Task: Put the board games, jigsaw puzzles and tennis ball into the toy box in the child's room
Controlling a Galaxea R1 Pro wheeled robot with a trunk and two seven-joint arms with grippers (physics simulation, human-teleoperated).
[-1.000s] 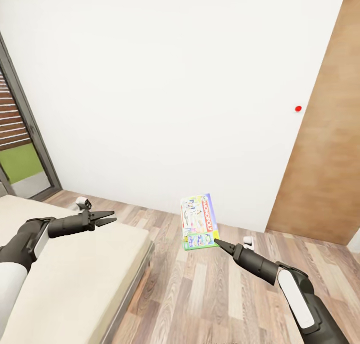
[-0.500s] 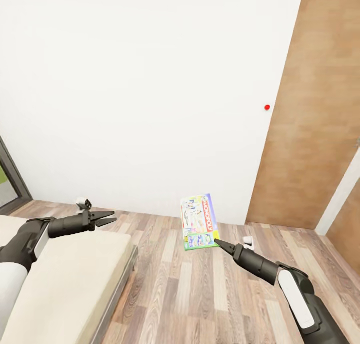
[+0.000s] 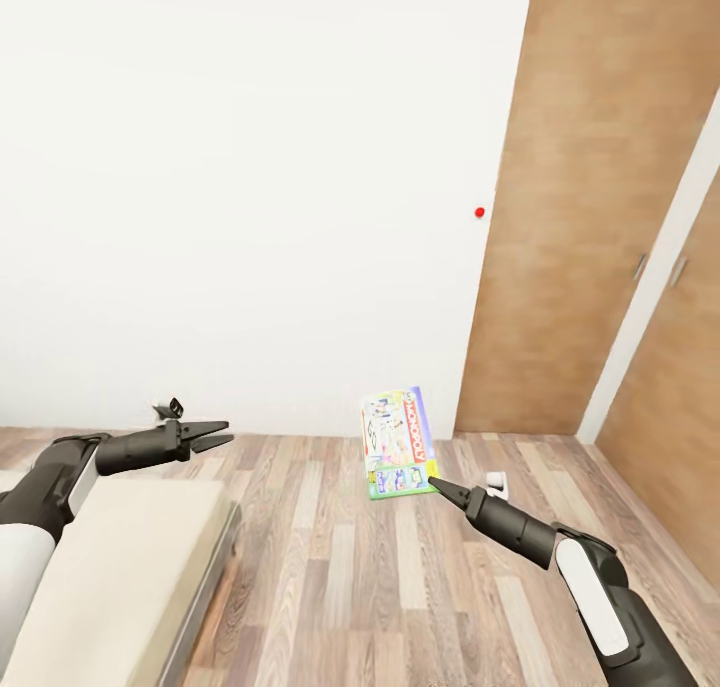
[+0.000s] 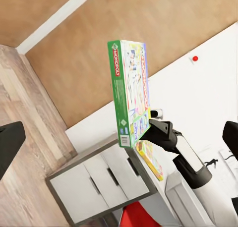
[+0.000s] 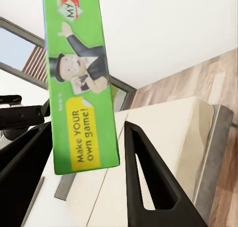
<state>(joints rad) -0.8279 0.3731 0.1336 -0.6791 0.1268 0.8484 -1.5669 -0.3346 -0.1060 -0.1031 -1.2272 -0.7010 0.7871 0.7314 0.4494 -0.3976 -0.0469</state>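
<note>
**Robot turns away from the bed, game still in hand**

The whole picture has slid over since a second ago. The window is gone, less of the bed (image 3: 120, 567) shows, and more of the brown wooden door (image 3: 590, 187) has come in. That means the robot itself is turning, not the things. The arms sit in the same spots as before. I think it is swinging round to carry the game to the toy box.

The right gripper (image 3: 436, 485) has its fingers clenched on the bottom corner of the board game (image 3: 398, 442). The box stands up on end in the air, over the wood floor (image 3: 350, 587). In the left wrist view, the desk (image 4: 99, 182) with white drawers shows behind the game.

The left gripper (image 3: 215, 434) has its fingers wide apart and holds nothing. It hangs above the bed.
</note>
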